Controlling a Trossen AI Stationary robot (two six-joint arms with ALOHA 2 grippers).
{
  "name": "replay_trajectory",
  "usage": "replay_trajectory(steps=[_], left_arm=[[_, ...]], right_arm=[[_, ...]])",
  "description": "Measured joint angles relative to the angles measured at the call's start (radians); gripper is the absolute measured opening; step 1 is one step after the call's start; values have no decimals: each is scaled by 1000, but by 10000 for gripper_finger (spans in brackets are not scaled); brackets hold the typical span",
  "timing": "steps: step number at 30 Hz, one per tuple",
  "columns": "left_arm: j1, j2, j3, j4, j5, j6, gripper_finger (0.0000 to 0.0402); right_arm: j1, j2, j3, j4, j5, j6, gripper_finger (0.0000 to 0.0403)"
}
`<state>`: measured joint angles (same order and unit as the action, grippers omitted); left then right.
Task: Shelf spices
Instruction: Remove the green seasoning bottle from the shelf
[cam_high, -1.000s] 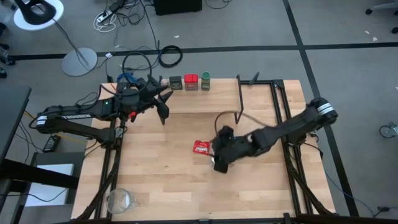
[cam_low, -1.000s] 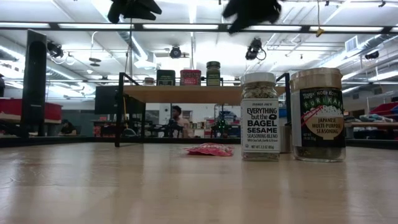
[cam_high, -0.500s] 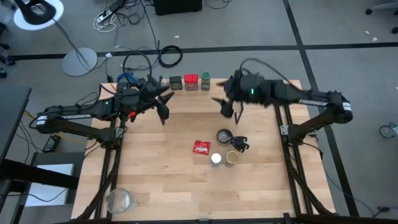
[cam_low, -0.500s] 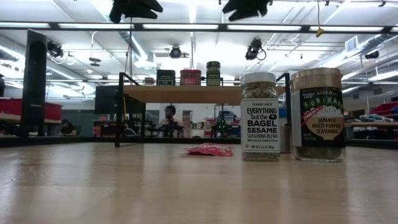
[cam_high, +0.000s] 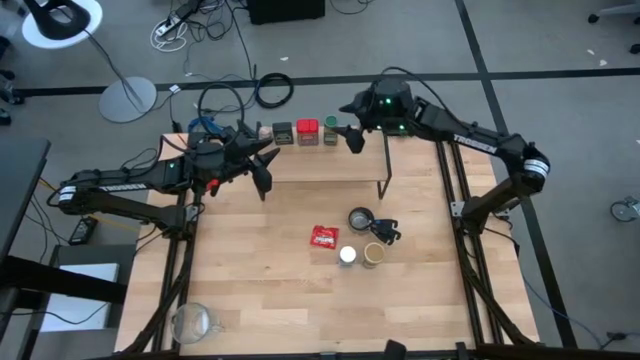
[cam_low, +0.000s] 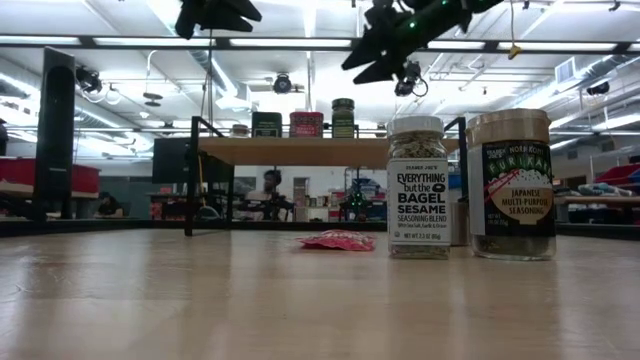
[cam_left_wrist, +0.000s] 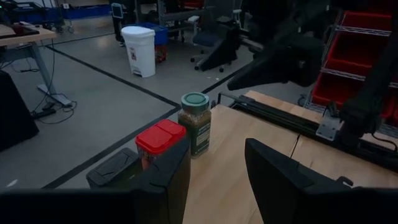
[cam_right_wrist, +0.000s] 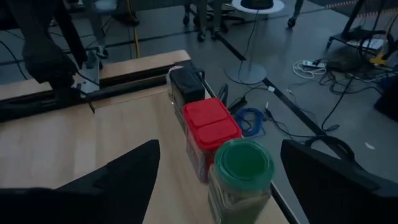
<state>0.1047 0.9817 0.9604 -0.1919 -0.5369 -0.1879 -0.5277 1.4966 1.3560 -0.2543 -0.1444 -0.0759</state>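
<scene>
Wooden tabletop (cam_high: 260, 290), grey floor around; right pincer (cam_high: 352, 138) open above shelf (cam_high: 330, 165).

In the low view the tan-lidded jar (cam_low: 509, 184) covers part of what may be the metal cup (cam_low: 458, 222) behind it. On the shelf (cam_high: 330, 163), the dark square tin (cam_right_wrist: 186, 84) is half hidden behind the red tin (cam_right_wrist: 210, 132) in the right wrist view, its label unreadable.
</scene>
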Motion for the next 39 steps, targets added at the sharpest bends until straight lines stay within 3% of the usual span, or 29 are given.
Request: replay_trajectory(steps=[25, 31, 37, 39], left_arm=[[0, 0, 0, -9, 0, 0, 158], [0, 0, 0, -12, 0, 0, 158], [0, 0, 0, -11, -1, 0, 158], [0, 0, 0, -12, 0, 0, 158]], right_arm=[[-38, 139, 0, 65, 22, -35, 322], [-38, 140, 0, 67, 18, -40, 282], [-38, 140, 0, 69, 18, -50, 202], [-38, 140, 0, 72, 18, -50, 202]])
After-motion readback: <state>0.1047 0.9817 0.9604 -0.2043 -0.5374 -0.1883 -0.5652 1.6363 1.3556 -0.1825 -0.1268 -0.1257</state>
